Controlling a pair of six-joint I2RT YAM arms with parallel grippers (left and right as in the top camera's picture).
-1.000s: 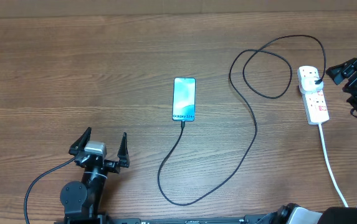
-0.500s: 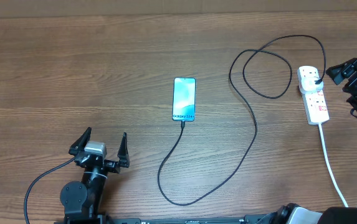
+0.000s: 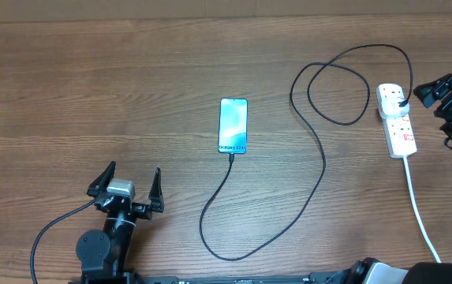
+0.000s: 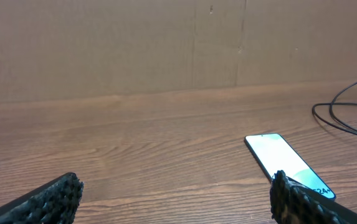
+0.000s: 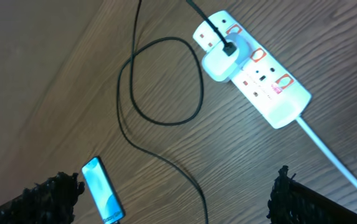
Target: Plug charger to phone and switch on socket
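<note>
The phone point(image 3: 233, 125) lies mid-table with its cyan screen lit; it also shows in the left wrist view point(image 4: 284, 163) and the right wrist view point(image 5: 102, 189). The thin black charger cable point(image 3: 323, 162) runs from the phone's near end, loops, and ends at a plug in the white socket strip point(image 3: 397, 122), also seen in the right wrist view point(image 5: 262, 78). My left gripper point(image 3: 126, 188) is open and empty at the front left, away from the phone. My right gripper point(image 3: 438, 93) is open and empty, just right of the socket.
The socket's thick white cord point(image 3: 420, 213) runs toward the front right edge. A cardboard wall point(image 4: 166, 43) stands behind the wooden table point(image 3: 91, 95). A thin black cable point(image 3: 48, 233) trails from my left gripper's wrist.
</note>
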